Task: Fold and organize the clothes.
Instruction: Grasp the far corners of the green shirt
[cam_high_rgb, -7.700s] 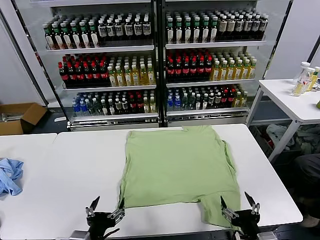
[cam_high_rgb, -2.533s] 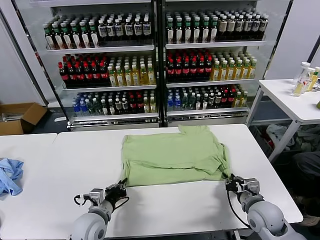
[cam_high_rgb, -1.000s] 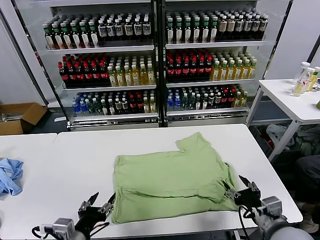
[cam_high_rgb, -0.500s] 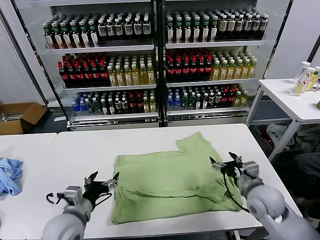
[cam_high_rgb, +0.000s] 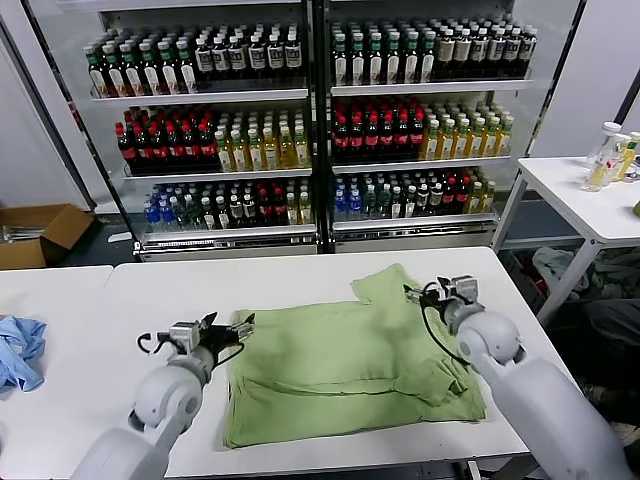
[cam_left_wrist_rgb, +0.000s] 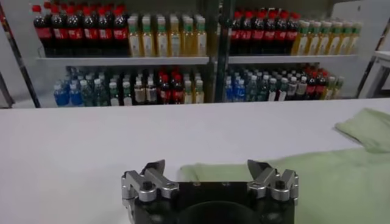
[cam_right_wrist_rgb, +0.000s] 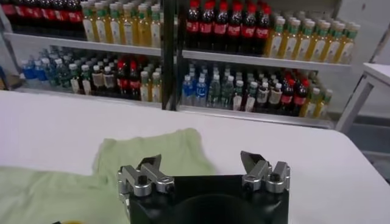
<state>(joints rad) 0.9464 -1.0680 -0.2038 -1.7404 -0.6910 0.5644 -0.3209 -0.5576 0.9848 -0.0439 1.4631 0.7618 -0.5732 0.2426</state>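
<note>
Lying folded on table (cam_high_rgb: 90, 400): shirt (cam_high_rgb: 340, 365), apparently halved.

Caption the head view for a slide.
Both open grippers, left and right, hover at the far corners of a half-folded green shirt.

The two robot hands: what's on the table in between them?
The folded green shirt. In the head view it fills the stretch between the left gripper at its left edge and the right gripper over its far right part.

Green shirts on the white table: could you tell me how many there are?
1: the green shirt lies part-folded at the middle of the white table; any beneath would be hidden.
</note>
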